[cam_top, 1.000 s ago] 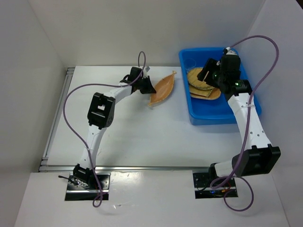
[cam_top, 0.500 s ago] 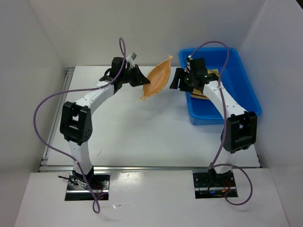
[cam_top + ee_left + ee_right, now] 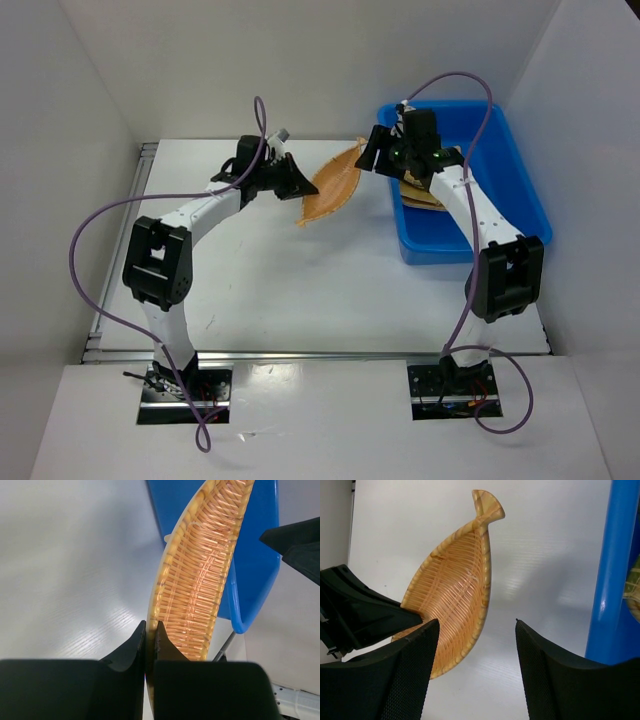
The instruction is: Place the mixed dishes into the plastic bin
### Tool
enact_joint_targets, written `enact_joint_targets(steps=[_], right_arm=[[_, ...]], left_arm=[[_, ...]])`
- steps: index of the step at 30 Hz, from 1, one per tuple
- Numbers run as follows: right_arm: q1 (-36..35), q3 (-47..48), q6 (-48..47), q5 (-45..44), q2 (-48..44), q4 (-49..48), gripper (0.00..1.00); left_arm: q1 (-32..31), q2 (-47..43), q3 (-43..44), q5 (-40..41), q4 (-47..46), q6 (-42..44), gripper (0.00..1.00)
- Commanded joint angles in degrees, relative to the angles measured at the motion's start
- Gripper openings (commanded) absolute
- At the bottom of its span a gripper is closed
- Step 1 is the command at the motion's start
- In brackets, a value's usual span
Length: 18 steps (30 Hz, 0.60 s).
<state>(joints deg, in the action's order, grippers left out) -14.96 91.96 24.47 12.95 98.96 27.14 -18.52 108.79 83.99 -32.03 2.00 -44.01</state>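
The left gripper (image 3: 151, 632) is clamped on the rim of a pointed, leaf-shaped woven tray (image 3: 333, 183), holding it tilted up on edge over the white table (image 3: 300, 270), just left of the blue plastic bin (image 3: 455, 245). The right gripper (image 3: 477, 625), its 2 fingers spread wide and grasping nothing, faces the tray beside the bin's left wall. Other woven trays (image 3: 420, 197) lie stacked inside the bin.

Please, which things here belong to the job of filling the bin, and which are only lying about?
Belong to the job: leaf tray, held by the left gripper; open right gripper near it; blue bin; stacked trays inside it.
Only lying about: purple cables; metal rail at the table's edge.
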Motion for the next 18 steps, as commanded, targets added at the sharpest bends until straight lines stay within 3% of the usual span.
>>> enact_joint_targets(steps=[1, 3, 14, 18], right_arm=[[-0.42, 1.99, 0.40, -0.21, 0.79, -2.70, 0.67], [-0.42, 1.38, 0.40, -0.21, 1.41, -3.22, 0.67], [-0.42, 2.52, 0.40, 1.46, 6.34, -4.28, 0.39], [-0.42, 2.00, 0.93, 1.46, 6.34, -5.77, 0.17]], left_arm=[[-0.20, -0.07, 1.36, -3.82, -4.20, -2.04, 0.00], [-0.20, 0.46, 2.06, -4.52, -4.81, -2.57, 0.00], [-0.20, 1.51, 0.04, -9.19, -10.79, -8.73, 0.00], [-0.20, 1.51, 0.65, -9.19, -10.26, -8.73, 0.00]])
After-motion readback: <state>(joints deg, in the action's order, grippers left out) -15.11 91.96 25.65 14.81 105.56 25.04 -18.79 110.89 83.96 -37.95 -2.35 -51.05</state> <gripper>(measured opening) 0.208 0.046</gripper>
